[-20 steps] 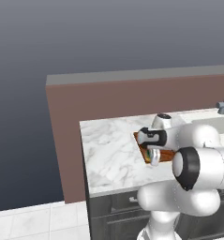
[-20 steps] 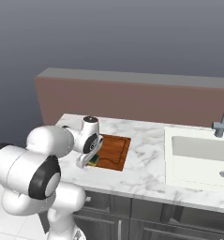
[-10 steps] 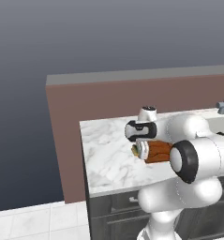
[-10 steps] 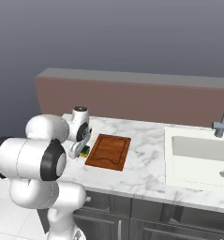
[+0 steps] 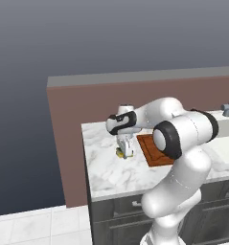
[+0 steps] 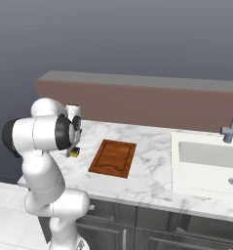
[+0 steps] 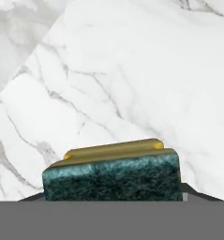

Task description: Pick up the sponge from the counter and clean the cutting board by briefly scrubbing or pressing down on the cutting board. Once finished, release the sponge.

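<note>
Tool [image 5: 127,152] closed on sponge [image 7: 112,176], low over table [image 5: 106,167], beside board [image 6: 113,157]. Risk: shallow grip; sponge may slip during scrubbing.

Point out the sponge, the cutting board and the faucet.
sponge [image 7: 112,179]: hand view, dark green scrubbing face.
cutting board [image 6: 113,157]: right base view, middle of its top.
faucet [image 6: 232,126]: right base view, upright neck by the sink.

Bare worktop [image 5: 106,167] is lying open left of and in front of the cutting board [image 6: 113,157]; the back wall [image 5: 87,103] is closing off the far side, the sink [image 6: 208,163] sitting well right.
</note>
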